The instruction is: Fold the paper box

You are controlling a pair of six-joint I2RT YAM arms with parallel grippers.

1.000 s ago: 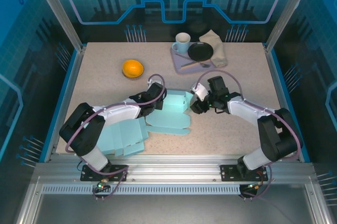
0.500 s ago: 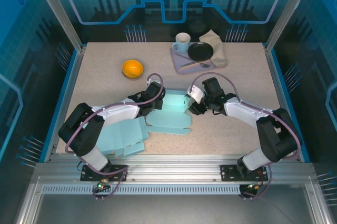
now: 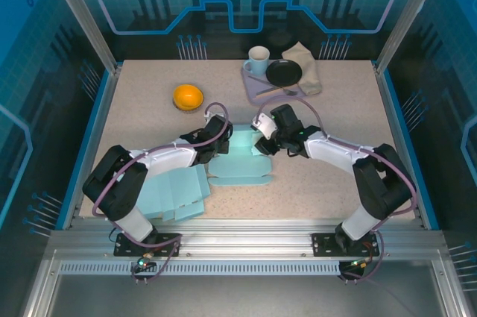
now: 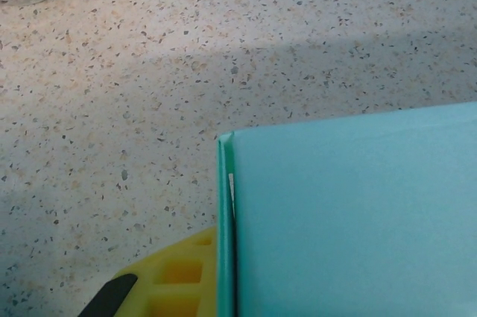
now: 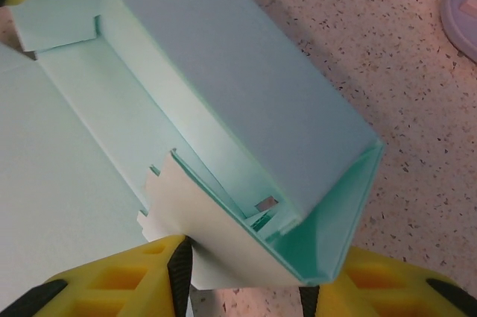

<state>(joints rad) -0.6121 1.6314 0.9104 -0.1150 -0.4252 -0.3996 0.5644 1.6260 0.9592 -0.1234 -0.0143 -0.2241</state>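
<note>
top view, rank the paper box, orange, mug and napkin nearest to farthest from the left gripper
1. paper box, right at the left gripper
2. orange, farther back, left
3. mug, back centre
4. napkin, back right

You have the partly folded teal paper box [image 3: 240, 168] near the middle of the speckled table [image 3: 149, 108], between the two grippers. The left gripper [image 3: 222, 142] is at its left end and the right gripper [image 3: 261, 143] at its right end, where the box's end corner lies between the yellow fingers [image 5: 112, 291]. Flat teal cardboard sheets [image 3: 175, 192] lie to the box's near left, partly under the left arm. Behind the box on the left sits the round orange object [image 3: 188, 97]. Behind it on the right is the lavender plastic tray [image 3: 251, 84]. The tray bears the light blue ceramic mug [image 3: 258, 60] at its far left corner and the black round dish [image 3: 284, 72] to the mug's right. The beige folded cloth [image 3: 307, 63] lies just right of the dish.
</note>
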